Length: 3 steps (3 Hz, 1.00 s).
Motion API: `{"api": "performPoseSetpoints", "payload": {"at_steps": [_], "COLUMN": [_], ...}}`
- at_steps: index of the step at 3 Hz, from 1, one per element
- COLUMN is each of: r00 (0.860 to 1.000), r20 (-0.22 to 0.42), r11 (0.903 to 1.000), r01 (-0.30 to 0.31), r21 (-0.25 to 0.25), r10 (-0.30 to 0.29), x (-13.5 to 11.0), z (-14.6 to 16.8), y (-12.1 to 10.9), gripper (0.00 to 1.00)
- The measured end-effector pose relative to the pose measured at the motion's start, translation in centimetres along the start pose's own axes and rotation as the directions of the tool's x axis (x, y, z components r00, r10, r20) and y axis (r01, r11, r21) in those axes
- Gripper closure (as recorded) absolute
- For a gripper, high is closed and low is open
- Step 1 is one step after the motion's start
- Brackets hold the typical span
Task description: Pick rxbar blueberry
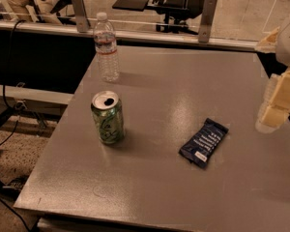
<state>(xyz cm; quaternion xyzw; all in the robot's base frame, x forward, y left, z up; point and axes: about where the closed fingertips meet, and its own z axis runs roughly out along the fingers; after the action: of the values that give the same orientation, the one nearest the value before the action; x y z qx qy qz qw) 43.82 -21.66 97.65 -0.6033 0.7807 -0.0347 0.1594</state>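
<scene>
The rxbar blueberry [203, 142] is a flat dark navy wrapper with white text lines and a small white label. It lies tilted on the grey table [183, 91], right of centre. My gripper [275, 105] is at the right edge of the view, a pale cream blocky shape hanging above the table. It is to the right of the bar and higher, apart from it, and holds nothing that I can see.
A green soda can [107, 117] stands upright, opened, left of the bar. A clear water bottle [106, 47] stands at the table's far left. A railing [135, 23] runs behind the table. The floor drops away at the left edge.
</scene>
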Motion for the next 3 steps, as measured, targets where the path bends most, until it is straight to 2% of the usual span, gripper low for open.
{"api": "performPoseSetpoints", "payload": {"at_steps": [1,2,3], "r00": [1.000,0.996,0.980], "r20": [0.001,0.024,0.055], "r11": [1.0000,0.9958,0.9789], "r01": [0.005,0.086,0.193], "r21": [-0.002,-0.031,-0.066], "r10": [-0.005,-0.086,-0.190], "x": [-0.1,-1.1,-2.5], "z": [0.0,0.3,1.6], "y": [0.0,0.3,1.3], "gripper": [0.00,0.00,0.00]}}
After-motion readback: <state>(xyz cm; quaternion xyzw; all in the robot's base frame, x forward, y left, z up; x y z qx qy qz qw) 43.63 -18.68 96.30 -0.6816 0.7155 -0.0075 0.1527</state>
